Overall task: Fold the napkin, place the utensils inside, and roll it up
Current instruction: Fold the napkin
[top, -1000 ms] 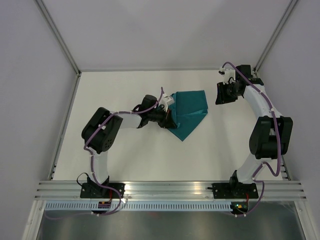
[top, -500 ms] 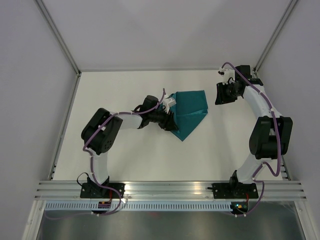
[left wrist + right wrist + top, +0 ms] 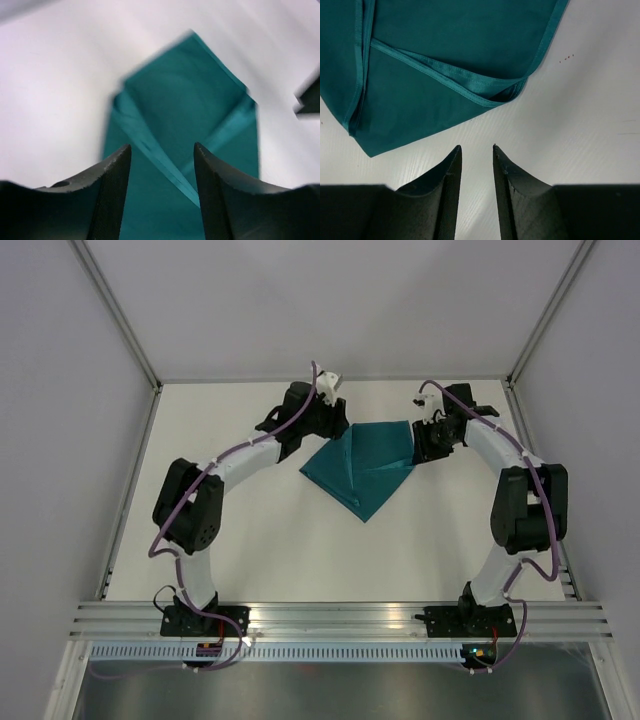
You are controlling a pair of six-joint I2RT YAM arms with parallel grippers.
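Folded napkin on a white desk, seen from above and from both wrists. The teal napkin lies in overlapping layers toward the far side of the desk, between the two arms, one corner pointing toward the arm bases. The left fingers hover above the cloth's far-left edge, spread apart with nothing between them, and the wrist view shows the napkin's hemmed folds beneath. The right fingers stand by the cloth's far-right corner, separated by a narrow gap and gripping nothing. They are over bare desk just short of a hemmed, doubled corner of the napkin.
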